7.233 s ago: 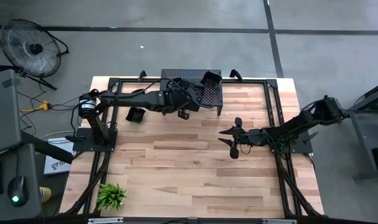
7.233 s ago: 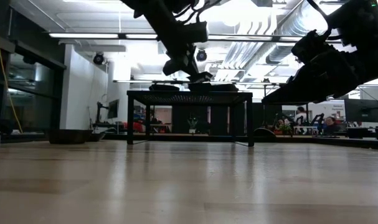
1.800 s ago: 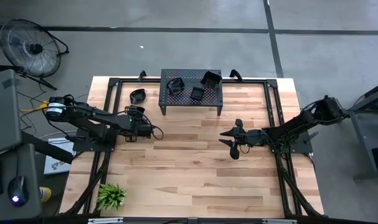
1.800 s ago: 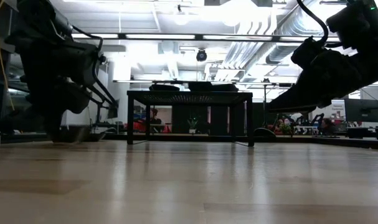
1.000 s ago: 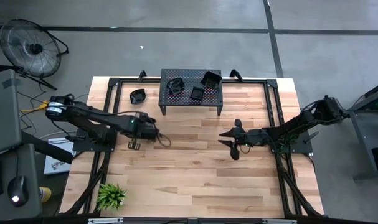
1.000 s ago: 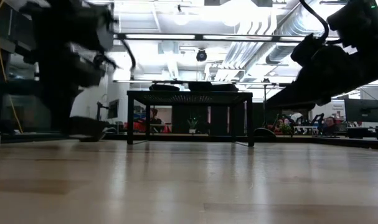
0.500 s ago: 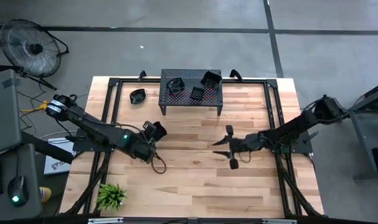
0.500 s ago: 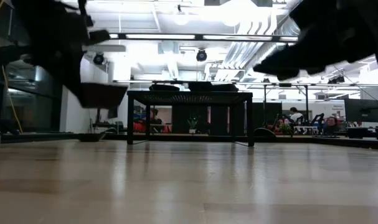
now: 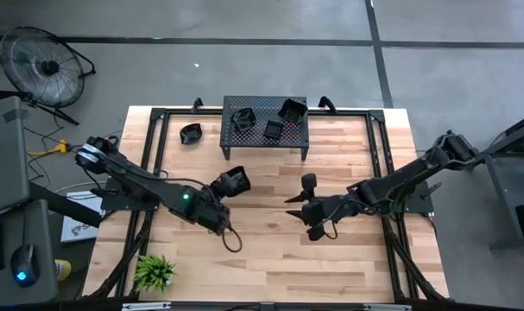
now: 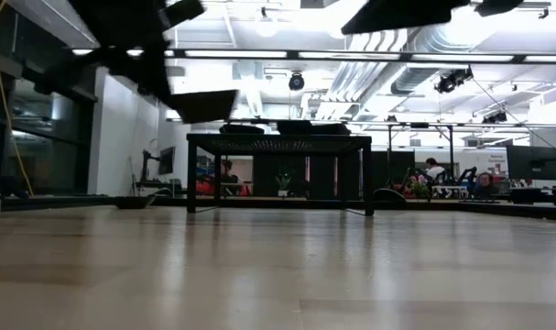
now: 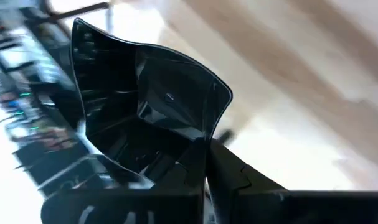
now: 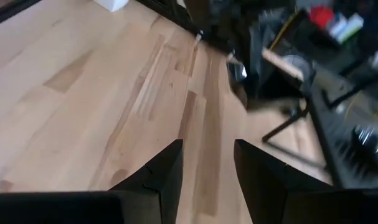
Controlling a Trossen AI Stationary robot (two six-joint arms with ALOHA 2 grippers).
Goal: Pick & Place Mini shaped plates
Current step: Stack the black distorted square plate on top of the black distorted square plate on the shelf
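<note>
Clamped in the left gripper (image 11: 201,168): one mini plate (image 11: 145,106), glossy black, lobed rim, pinched by its edge and carried tilted, clear of the table (image 9: 270,250). Seen from above, held near the table's middle, left of centre, plate (image 9: 234,180) at the arm's tip. Opposite, right gripper (image 9: 305,203) hanging over the middle too, jaws parted, nothing between them, fingers (image 12: 164,171) over bare wood.

Farther out: perforated stand (image 9: 266,121) at the far edge, three more plates (image 9: 279,117) on its top. One other plate (image 9: 190,133) on the wood near the far left corner, just beside the stand. Green plant (image 9: 154,271) at the near left corner.

Step in hand, judged: transport of a picked plate, mid-carry. Destination not shown. Next move probably calls for either a set-down on open wood or a pass to the waiting right gripper; either way, levelling the plate first, then a slow release, since a rim pinch on a glossy dish could slip.
</note>
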